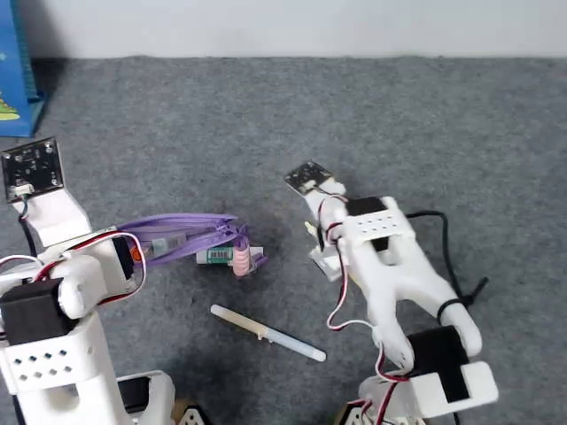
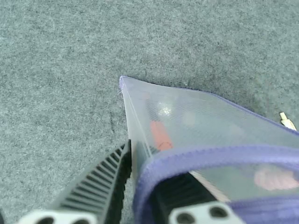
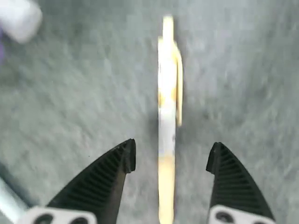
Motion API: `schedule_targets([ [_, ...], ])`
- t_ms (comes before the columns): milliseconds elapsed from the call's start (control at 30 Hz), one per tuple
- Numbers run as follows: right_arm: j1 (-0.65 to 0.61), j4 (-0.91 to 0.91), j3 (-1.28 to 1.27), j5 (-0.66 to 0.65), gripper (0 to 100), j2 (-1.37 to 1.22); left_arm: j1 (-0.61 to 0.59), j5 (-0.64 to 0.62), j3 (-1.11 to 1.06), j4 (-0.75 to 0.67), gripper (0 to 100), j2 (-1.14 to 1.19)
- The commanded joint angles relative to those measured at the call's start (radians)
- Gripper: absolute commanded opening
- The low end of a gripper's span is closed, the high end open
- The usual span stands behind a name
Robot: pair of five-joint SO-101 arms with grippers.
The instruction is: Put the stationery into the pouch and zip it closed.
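Note:
My left gripper is shut on one end of a clear pouch with purple trim, and holds it off the carpet. In the high view the pouch reaches right from the left arm, with a green-labelled item and a pink piece at its far end. A white and cream pen lies loose on the carpet in front of it. My right gripper is open, pointing down at a yellow and white stick-like item that lies lengthwise between its fingers. In the high view that gripper hangs right of the pouch.
Grey carpet covers the whole work area. A blue box stands at the far left edge by the white wall. A black cable trails beside the right arm. A white rounded object sits off to one side in the right wrist view.

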State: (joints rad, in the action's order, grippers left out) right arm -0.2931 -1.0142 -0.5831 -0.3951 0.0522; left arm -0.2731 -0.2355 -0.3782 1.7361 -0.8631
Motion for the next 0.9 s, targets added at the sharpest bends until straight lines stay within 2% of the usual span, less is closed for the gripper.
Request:
schedule_targets([
  [0,-0.053,0.077,0.048,0.037,25.3,0.035,-0.003,-0.003,0.01,0.003,1,-0.008],
  [167,-0.064,0.179,0.06,0.037,25.3,-0.087,-0.005,-0.003,0.01,0.005,1,-0.008],
  [300,-0.038,0.174,0.138,0.037,24.9,-0.203,-0.005,-0.002,0.01,0.005,1,-0.008],
  [467,-0.036,0.101,0.215,0.035,8.8,-0.272,-0.005,-0.002,0.01,0.006,1,-0.008],
  [567,-0.036,0.085,0.23,0.035,0.3,-0.259,-0.005,-0.002,0.01,0.006,1,-0.008],
  [867,-0.031,-0.185,0.226,0.041,0.8,-0.002,0.0,-0.006,0.01,0.008,1,-0.008],
])
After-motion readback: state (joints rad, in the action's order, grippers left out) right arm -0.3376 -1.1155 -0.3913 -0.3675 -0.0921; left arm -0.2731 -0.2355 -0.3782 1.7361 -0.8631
